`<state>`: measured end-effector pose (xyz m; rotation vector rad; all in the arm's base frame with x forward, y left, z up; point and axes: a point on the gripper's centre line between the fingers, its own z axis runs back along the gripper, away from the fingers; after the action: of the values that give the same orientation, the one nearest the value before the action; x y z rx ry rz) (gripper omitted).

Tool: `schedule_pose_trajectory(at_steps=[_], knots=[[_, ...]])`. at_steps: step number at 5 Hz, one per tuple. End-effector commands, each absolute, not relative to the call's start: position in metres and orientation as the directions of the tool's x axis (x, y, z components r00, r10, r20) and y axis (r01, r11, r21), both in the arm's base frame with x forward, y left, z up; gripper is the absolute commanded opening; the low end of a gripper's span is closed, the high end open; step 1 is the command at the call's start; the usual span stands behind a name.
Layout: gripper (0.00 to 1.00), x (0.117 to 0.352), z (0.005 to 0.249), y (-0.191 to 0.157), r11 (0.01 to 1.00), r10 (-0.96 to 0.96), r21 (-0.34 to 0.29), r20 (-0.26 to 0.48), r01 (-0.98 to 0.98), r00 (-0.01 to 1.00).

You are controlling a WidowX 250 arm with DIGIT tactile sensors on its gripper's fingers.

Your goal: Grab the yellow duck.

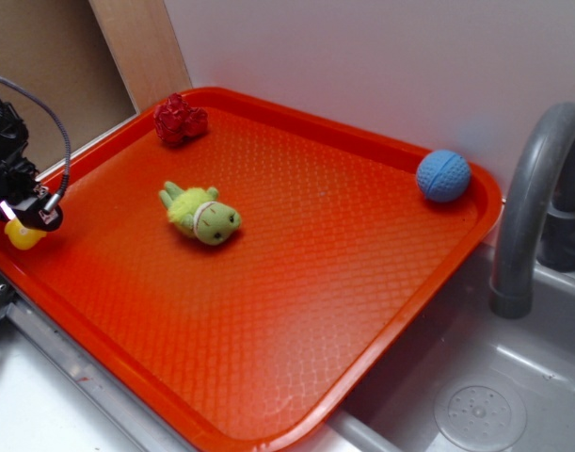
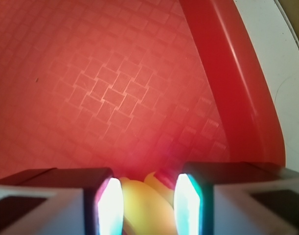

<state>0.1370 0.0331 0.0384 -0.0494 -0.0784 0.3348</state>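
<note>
Hand (image 1: pixel 25 218) of mine hangs low over the near-left corner of the orange tray (image 1: pixel 362 311), and its two fingers (image 2: pixel 110 205) stand on either side of the yellow duck (image 2: pixel 147 208). From the wrist view the duck fills the gap between the two glowing pads, with its small orange-red spot showing at the top near my right-hand pad. The pads sit right against the duck's sides, so I read my hand as closed around it, though I cannot tell how firmly it presses. From the exterior view the duck shows as a small yellow lump just under my hand, touching or nearly touching the tray floor close to the tray's left rim.

A grey cable (image 1: pixel 52 118) loops from my arm down toward the wrist.

Further in on the tray lies a yellow-green plush toy (image 1: pixel 202 215), on its side, well apart from my hand. A dark red knobbly toy (image 1: pixel 181 120) sits at the far-left corner, near the rim. A blue ball (image 1: pixel 443 175) rests in the far-right corner, against the rim.

Beside the tray on the right stands a grey faucet (image 1: pixel 532 198), curving over a grey sink (image 1: pixel 475 395) with a round drain (image 1: pixel 480 411) in its floor. Behind the tray is a white wall (image 1: pixel 362 56), with a wooden board (image 1: pixel 141 42) leaning at the left.
</note>
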Motion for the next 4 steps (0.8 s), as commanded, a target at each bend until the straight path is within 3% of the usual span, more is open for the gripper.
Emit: schedule_pose_trajectory(at_steps=[1, 2, 3, 4], knots=[[0.00, 0.169, 0.107, 0.040, 0.946, 0.316, -0.128, 0.156, -0.299, 0.936], [0.00, 0.182, 0.145, 0.038, 0.950, 0.296, -0.157, 0.173, -0.270, 0.939], [0.00, 0.188, 0.178, 0.031, 0.972, 0.225, -0.112, 0.174, -0.207, 0.959], [0.00, 0.180, 0.210, 0.023, 0.983, 0.168, -0.102, 0.189, -0.150, 0.968]])
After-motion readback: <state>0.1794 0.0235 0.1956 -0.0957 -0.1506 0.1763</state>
